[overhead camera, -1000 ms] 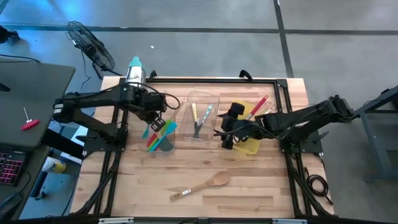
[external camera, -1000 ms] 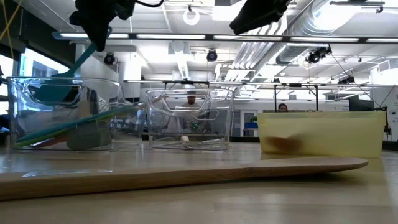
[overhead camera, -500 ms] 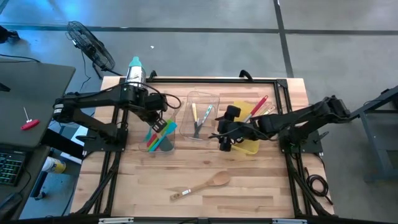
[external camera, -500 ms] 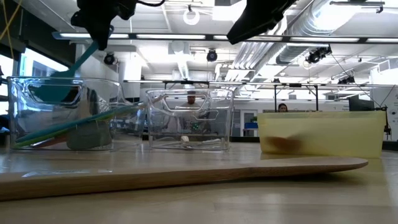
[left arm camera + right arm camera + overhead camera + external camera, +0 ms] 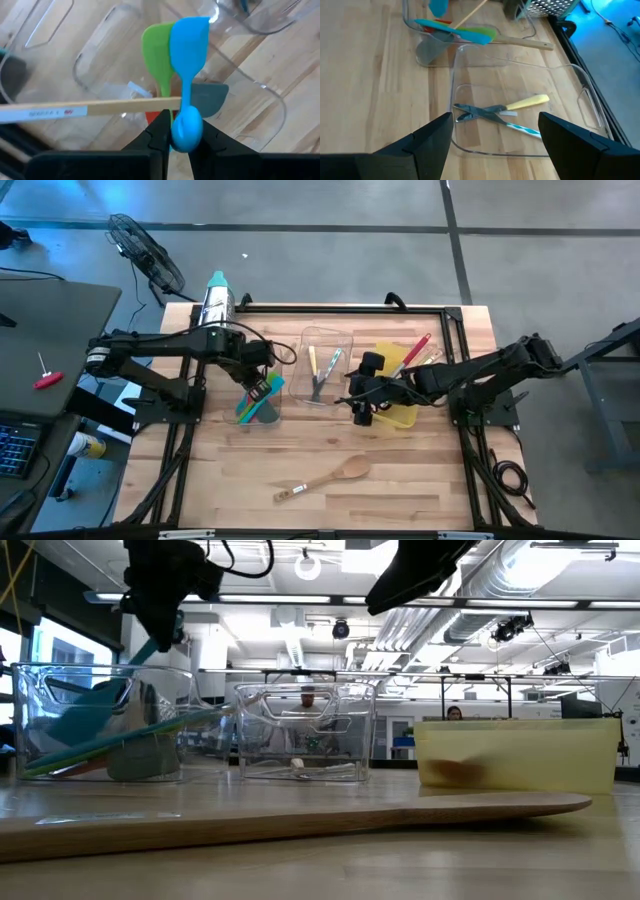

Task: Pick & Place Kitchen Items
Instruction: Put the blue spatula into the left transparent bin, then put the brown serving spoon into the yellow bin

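Left pincer [image 5: 180,131] is over the clear bin [image 5: 262,412] near the counter's left edge, clenched on the handle end of the blue spatula [image 5: 187,55]. The blade hangs down into the bin, above the green spatula [image 5: 157,55], the grey spatula [image 5: 207,97] and a long wooden handle [image 5: 90,107] lying across it.

To do the drop well:
- keep the blade inside the bin walls before letting go; the handle is long, so I'd lower further and tilt it onto the other spatulas rather than drop it from height
- open slowly; a silicone handle may stick to one finger
- lift straight up afterwards, clear of the bin rim

Right pincer [image 5: 492,150] is released, fingers wide, hovering over the middle clear bin [image 5: 520,120] that holds small knives [image 5: 497,112], next to the yellow bin [image 5: 405,412]. The wooden spoon [image 5: 325,477] lies alone near the counter's front edge; I judge it the next pick.

Versus a second ago: my left pincer has come lower and shifted towards the bin, and the blue blade now sits deeper behind its wall in the low view. The right arm has come slightly lower. Spoon and bins are unmoved.
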You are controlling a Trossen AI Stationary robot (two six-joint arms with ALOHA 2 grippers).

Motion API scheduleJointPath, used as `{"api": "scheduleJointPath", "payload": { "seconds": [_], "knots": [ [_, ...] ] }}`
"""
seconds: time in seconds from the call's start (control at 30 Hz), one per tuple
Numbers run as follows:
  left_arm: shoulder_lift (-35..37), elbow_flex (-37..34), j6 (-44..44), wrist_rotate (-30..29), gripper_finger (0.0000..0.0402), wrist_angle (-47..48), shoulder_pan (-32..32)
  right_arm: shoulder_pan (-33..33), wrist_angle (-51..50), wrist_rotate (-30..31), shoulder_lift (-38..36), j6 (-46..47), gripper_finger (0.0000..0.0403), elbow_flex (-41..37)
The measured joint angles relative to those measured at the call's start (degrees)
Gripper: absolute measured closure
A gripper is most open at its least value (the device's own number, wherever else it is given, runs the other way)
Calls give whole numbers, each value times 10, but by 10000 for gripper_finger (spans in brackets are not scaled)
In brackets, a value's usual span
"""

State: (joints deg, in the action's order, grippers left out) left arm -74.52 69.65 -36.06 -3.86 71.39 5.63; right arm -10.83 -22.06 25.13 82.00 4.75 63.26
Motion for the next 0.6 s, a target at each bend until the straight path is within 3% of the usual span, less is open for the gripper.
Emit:
{"api": "scheduleJointPath", "payload": {
  "seconds": [0.47,0.6],
  "knots": [
    [0,0,11,-21,240,-30,0,0,0,-1,0,13,117,0],
    [0,0,11,29,224,-39,0,0,3,-45,0,11,117,0]
  ]
}}
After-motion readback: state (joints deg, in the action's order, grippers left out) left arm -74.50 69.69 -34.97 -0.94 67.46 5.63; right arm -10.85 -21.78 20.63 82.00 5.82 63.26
